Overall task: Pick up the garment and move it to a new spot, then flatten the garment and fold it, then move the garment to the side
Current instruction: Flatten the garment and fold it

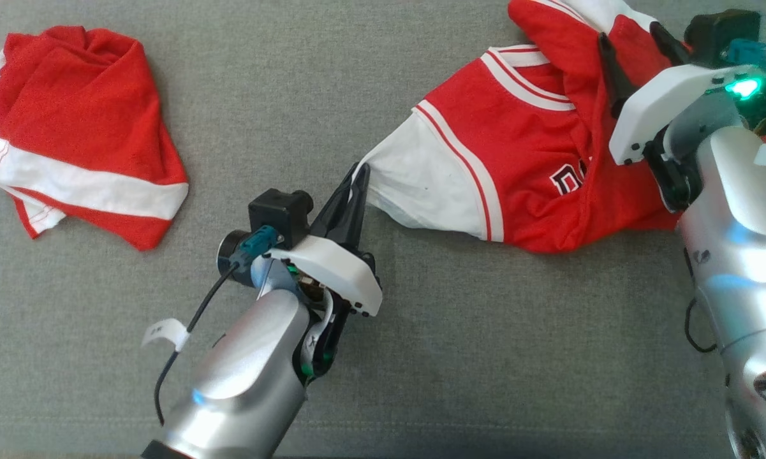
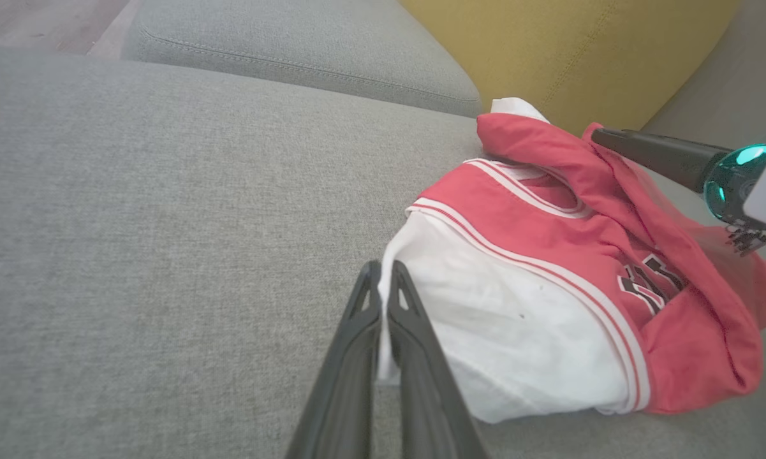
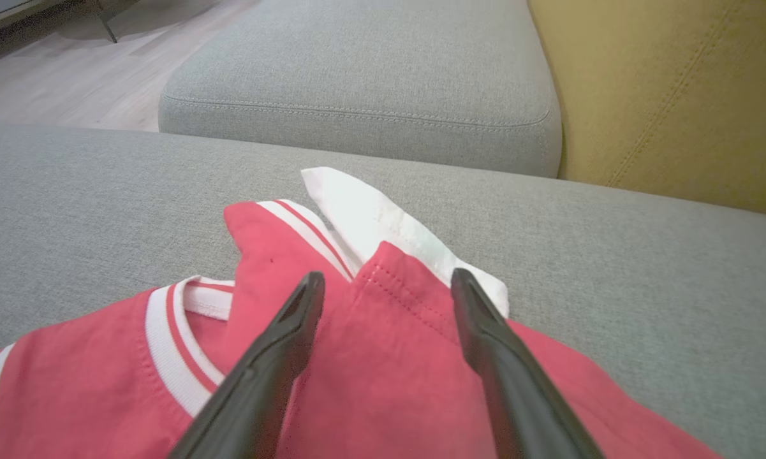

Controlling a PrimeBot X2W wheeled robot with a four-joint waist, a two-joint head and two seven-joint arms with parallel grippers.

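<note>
The garment (image 1: 523,159) is a red jersey with white sleeves, striped trim and dark lettering, lying crumpled on the grey sofa seat (image 1: 421,357) at the right. My left gripper (image 1: 359,175) is shut on the tip of its white sleeve, and the cloth shows pinched between the fingers in the left wrist view (image 2: 383,271). My right gripper (image 1: 628,30) stands open over the red folds at the garment's far end. In the right wrist view (image 3: 388,277) its two fingers straddle a red fold of the garment (image 3: 383,357), beside a white flap.
A second red and white garment (image 1: 70,127) lies bunched at the far left of the seat. Beyond the jersey are a yellow back cushion (image 3: 676,95) and another grey seat cushion (image 3: 357,70), with wooden floor (image 3: 51,76) past it.
</note>
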